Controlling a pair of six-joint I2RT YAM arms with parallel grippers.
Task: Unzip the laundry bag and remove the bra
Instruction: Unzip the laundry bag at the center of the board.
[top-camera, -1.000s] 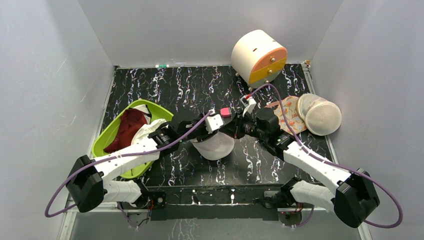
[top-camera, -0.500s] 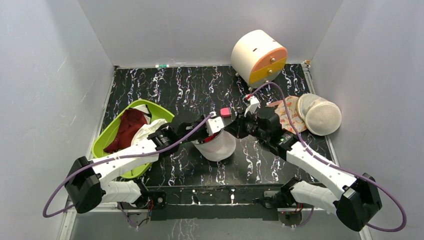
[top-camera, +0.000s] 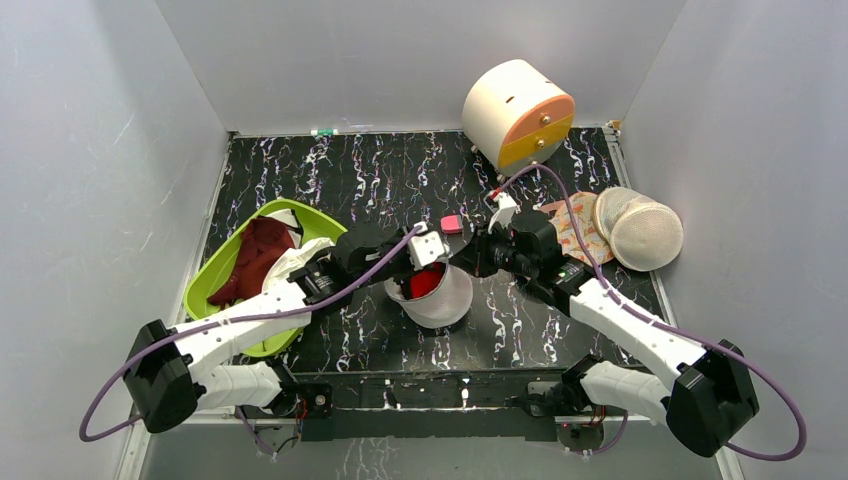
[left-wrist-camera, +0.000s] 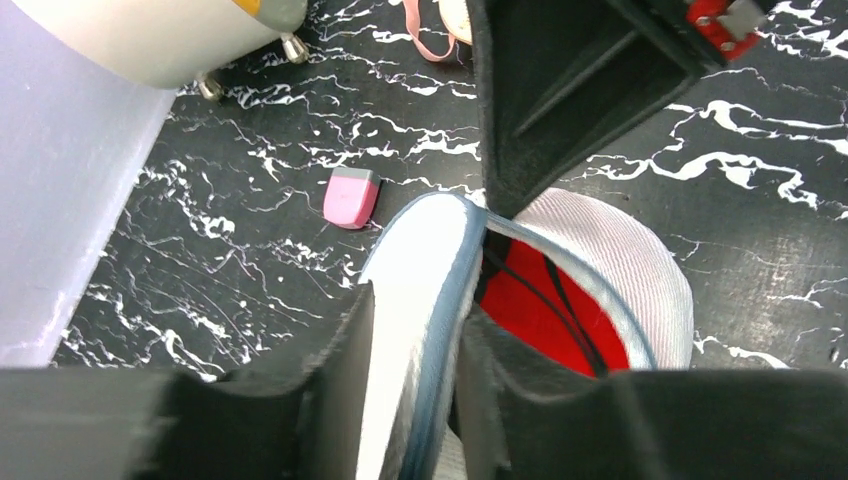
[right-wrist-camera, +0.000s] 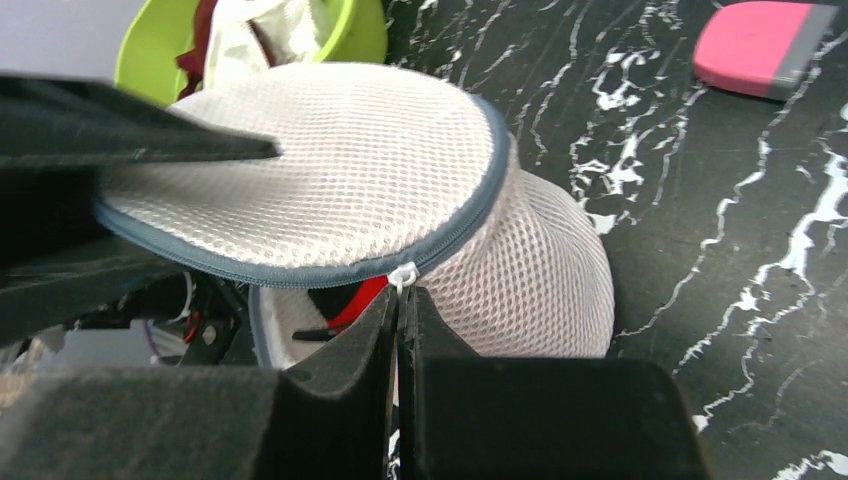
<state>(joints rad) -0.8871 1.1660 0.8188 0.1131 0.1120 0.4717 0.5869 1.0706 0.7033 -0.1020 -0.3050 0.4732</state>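
Note:
The laundry bag (top-camera: 445, 298), a white mesh pouch with a grey zip rim, lies at the table's middle with its lid lifted. The red bra (top-camera: 424, 283) shows inside it. My left gripper (top-camera: 408, 270) is partly open around the lid's rim, seen between its fingers in the left wrist view (left-wrist-camera: 415, 400), with the bra (left-wrist-camera: 540, 315) beside it. My right gripper (top-camera: 463, 262) is shut on the white zip pull (right-wrist-camera: 403, 274) at the bag's (right-wrist-camera: 360, 170) back right rim. The bra (right-wrist-camera: 358, 298) peeks through the gap there.
A green tub (top-camera: 215, 265) with a dark maroon garment (top-camera: 255, 255) stands at the left. A pink block (top-camera: 451, 223) lies just behind the bag. A second domed mesh bag (top-camera: 640, 230) and an orange floral piece (top-camera: 575, 225) lie at the right. A white-and-orange drum (top-camera: 517, 115) stands at the back.
The bag has opened: the lid has lifted away from the base in my left gripper and the red bra now shows. The right gripper has stayed on the zip pull.

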